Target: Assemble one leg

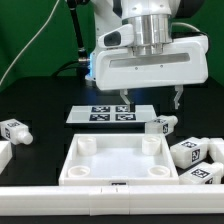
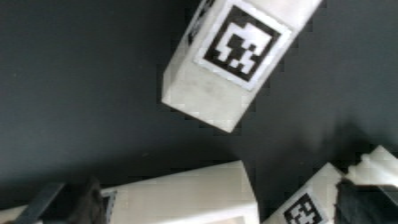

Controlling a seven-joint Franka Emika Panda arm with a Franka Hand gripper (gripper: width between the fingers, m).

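Several white legs with marker tags lie loose on the black table. One leg (image 1: pixel 160 126) lies just behind the white square panel's far right corner, two more (image 1: pixel 188 152) (image 1: pixel 201 176) lie at the exterior view's right, and one (image 1: pixel 14 130) at its left. My gripper (image 1: pixel 151 100) hangs open and empty above the table, over the panel's far edge, one finger above the nearest leg. In the wrist view a leg (image 2: pixel 231 55) lies ahead of the gripper (image 2: pixel 224 200); another leg (image 2: pixel 317 198) and a panel corner (image 2: pixel 178 190) show between the fingers.
The marker board (image 1: pixel 112 113) lies flat behind the panel. A long white rail (image 1: pixel 100 196) runs along the front edge. White and black cables hang behind the arm.
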